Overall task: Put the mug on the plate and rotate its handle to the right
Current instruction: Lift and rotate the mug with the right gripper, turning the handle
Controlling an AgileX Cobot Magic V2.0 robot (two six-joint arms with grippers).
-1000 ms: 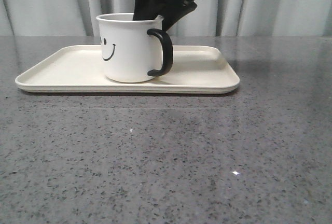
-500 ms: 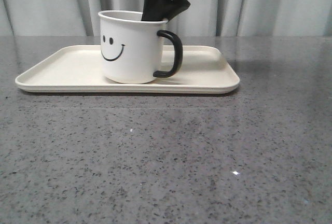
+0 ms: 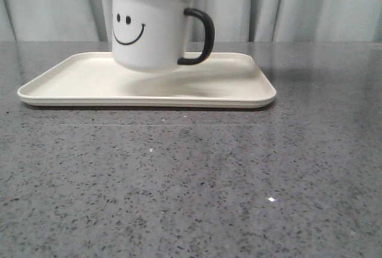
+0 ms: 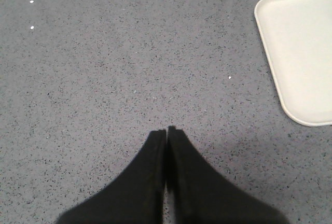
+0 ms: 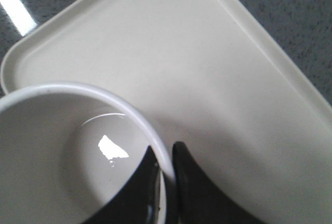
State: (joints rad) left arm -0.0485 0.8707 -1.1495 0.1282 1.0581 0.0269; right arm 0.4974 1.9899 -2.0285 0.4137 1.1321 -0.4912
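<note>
Two arms share a speckled grey counter (image 3: 191,180) that fills the lower two thirds of the front view, with pale curtains (image 3: 322,7) across the top. Next in size is the plate (image 3: 71,79), a cream rectangular tray with rounded corners, lying flat across the left and middle of the frame just below the curtain line. Above the plate, in the upper middle of the frame, hangs the mug (image 3: 149,31), its base clear of the tray surface and slightly tilted, with a soft shadow beneath it. Its black smiley face looks toward the camera, and the handle (image 3: 203,36) sticks out toward the right side of the frame. The right gripper (image 5: 167,169) comes down from the top edge of the front view into the mug's mouth; in the right wrist view its fingers (image 5: 194,187) pinch the white rim, one inside the mug and one outside. The left gripper (image 4: 166,133) hovers over bare counter in the left wrist view, its fingers (image 4: 148,167) pressed together on nothing, with a corner of the plate at the upper right of that frame.
</note>
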